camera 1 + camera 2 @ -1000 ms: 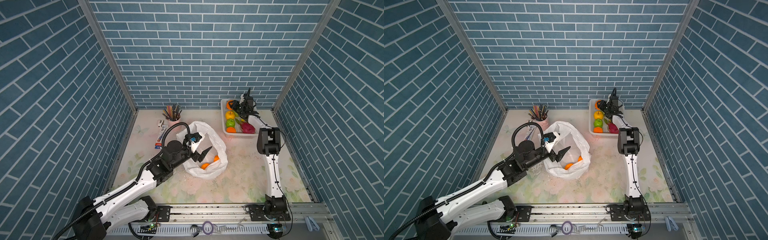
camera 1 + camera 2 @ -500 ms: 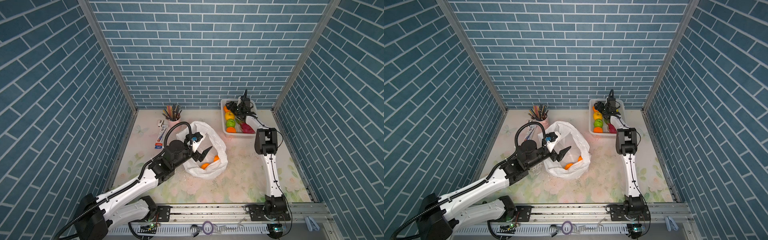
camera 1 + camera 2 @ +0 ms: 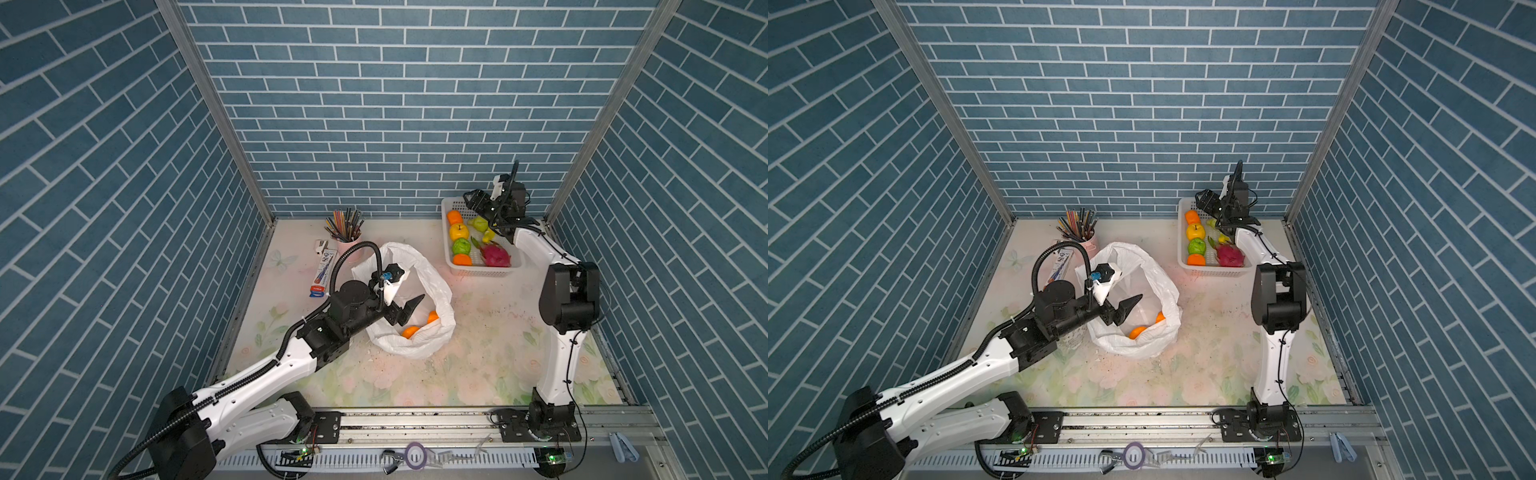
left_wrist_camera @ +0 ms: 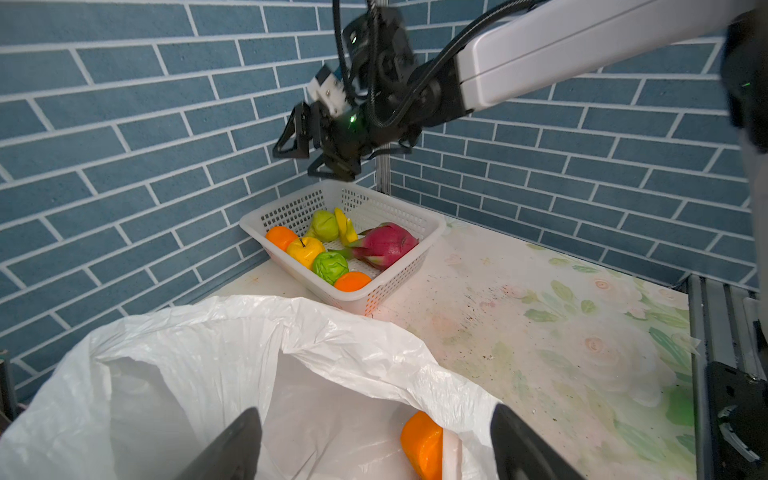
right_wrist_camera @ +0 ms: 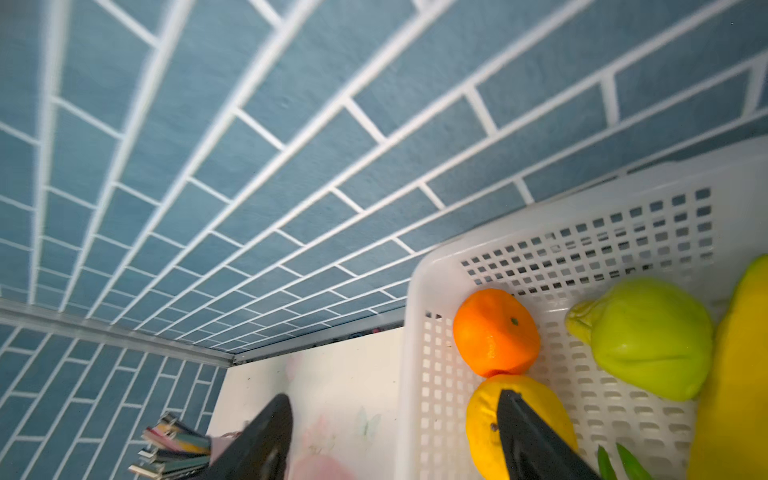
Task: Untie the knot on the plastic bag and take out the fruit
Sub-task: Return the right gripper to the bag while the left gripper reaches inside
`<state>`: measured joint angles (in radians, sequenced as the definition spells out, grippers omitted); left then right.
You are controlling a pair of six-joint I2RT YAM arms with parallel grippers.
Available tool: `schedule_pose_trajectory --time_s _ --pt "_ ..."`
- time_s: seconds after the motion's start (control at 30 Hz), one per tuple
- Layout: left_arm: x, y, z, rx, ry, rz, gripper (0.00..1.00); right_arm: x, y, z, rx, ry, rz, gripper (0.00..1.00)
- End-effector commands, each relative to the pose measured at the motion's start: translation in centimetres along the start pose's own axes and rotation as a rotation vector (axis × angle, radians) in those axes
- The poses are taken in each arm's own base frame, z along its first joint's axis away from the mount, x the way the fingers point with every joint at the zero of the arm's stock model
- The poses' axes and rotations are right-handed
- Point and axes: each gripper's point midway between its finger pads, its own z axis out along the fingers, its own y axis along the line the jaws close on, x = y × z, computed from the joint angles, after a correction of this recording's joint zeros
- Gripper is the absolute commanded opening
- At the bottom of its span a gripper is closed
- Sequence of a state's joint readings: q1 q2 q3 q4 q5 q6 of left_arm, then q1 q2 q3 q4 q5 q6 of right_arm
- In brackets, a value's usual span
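pencil cup (image 3: 344,229) near open plastic bag (image 3: 432,282)

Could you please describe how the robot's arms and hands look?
White shells, black joints. A ribbed black hose runs along the left arm; thin black cables follow the right arm. The left hand and right hand each have two black tapered fingers.

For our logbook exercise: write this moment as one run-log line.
plastic bag: open, oranges inside | left gripper: open at bag mouth | right gripper: open above basket

White arms (image 3: 291,370), black joints (image 3: 567,299), ribbed cables (image 3: 361,245), seemingly zip-tied
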<state>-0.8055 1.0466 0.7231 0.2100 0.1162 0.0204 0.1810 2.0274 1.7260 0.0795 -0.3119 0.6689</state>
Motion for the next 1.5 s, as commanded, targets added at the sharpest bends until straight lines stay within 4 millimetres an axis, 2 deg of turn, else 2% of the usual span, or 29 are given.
schedule_pose_trajectory --time_s 0.0,0.13,0.3,0.43,0.6,0.83,1.17,1.27,1.47 --pt "0.9 -0.2 -0.1 0.006 0.032 -0.072 0.86 -0.9 3.9 -4.0 -0.067 -0.047 -0.100 0.78" --pt "1.7 -0.3 0.0 0.007 0.069 -0.123 0.86 0.4 5.6 -8.3 -0.060 -0.033 -0.167 0.79" --pt "3.4 -0.2 0.5 -0.004 0.157 -0.180 0.86 3.4 7.0 -13.1 -0.035 -0.008 -0.236 0.79" --pt "4.3 -0.2 1.0 -0.007 0.195 -0.190 0.85 6.5 7.8 -16.3 -0.013 0.009 -0.236 0.80" --pt "4.7 -0.6 1.8 0.016 0.204 -0.211 0.85 11.9 7.9 -19.0 0.029 0.085 -0.213 0.83" --pt "5.9 -1.3 3.1 0.054 0.242 -0.241 0.84 19.2 8.2 -21.3 0.043 0.231 -0.215 0.88" --pt "8.2 -2.2 4.1 0.082 0.304 -0.242 0.83 28.6 5.3 -23.0 0.127 0.474 -0.282 0.84" --pt "8.9 -2.5 4.3 0.091 0.325 -0.234 0.83 30.7 3.7 -23.7 0.175 0.530 -0.298 0.82" --pt "9.7 -3.3 5.1 0.115 0.359 -0.214 0.83 33.7 2.0 -24.6 0.188 0.605 -0.316 0.72"
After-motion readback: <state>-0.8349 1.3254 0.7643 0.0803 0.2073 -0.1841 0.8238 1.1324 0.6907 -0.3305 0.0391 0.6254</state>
